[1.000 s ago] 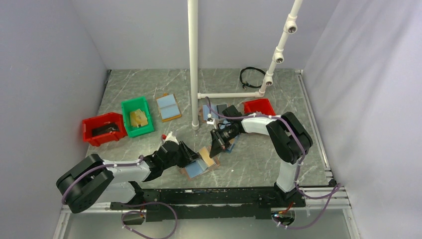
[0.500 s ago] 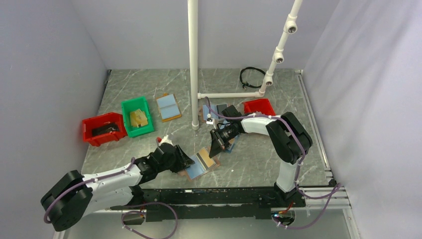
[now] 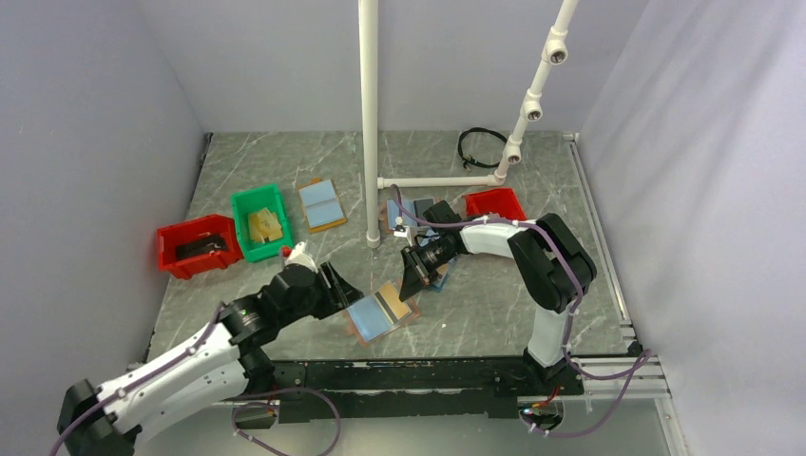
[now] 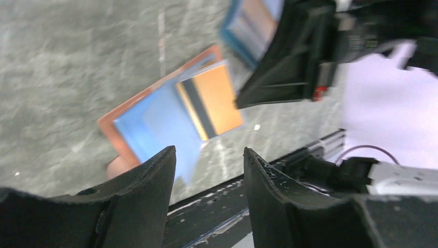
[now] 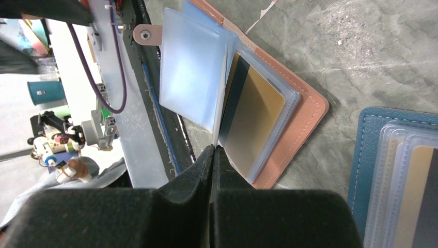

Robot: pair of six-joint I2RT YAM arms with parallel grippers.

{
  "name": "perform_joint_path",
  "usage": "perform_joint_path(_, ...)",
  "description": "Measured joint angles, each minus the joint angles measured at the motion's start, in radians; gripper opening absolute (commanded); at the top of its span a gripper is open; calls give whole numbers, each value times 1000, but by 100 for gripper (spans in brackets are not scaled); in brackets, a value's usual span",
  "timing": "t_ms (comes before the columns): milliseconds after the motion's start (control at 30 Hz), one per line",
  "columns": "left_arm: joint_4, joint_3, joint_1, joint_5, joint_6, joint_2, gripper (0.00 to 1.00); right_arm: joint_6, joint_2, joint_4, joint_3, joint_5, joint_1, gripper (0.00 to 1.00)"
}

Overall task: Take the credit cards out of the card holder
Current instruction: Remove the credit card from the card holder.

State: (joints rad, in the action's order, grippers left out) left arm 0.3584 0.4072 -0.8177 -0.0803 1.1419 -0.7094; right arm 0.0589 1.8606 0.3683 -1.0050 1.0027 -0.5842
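Note:
The card holder (image 3: 366, 319) lies open near the table's front. It has a tan-brown rim and light blue sleeves. It also shows in the left wrist view (image 4: 155, 119) and the right wrist view (image 5: 304, 139). Its right half shows a gold card with a dark stripe (image 5: 258, 119). No dark grey credit card shows in it. My right gripper (image 3: 414, 281) is shut on the edge of a clear sleeve (image 5: 191, 67) and holds it up from the holder. My left gripper (image 3: 338, 285) is open and empty, just left of the holder and apart from it.
A navy-rimmed holder (image 5: 403, 181) lies right beside the card holder. Another tan holder (image 3: 321, 202), a green bin (image 3: 262, 223) and a red bin (image 3: 195, 247) holding something dark are at the left. A white pipe stand (image 3: 369, 123), a small red bin (image 3: 494, 202) and a black cable (image 3: 478, 144) are behind.
My left gripper has drawn back to the left, off the holder, and the holder's blue left half is now uncovered. The right gripper has not moved.

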Motion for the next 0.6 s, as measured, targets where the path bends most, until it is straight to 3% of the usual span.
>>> perform_joint_path(100, -41, 12, 0, 5, -34, 95, 62, -2, 1, 0, 0, 0, 0, 0)
perform_joint_path(267, -309, -97, 0, 38, -29, 99, 62, -4, 3, 1, -6, 0, 0, 0)
perform_joint_path(600, -717, -188, 1, 117, 60, -396, 57, -5, 6, 1, -6, 0, 0, 0)
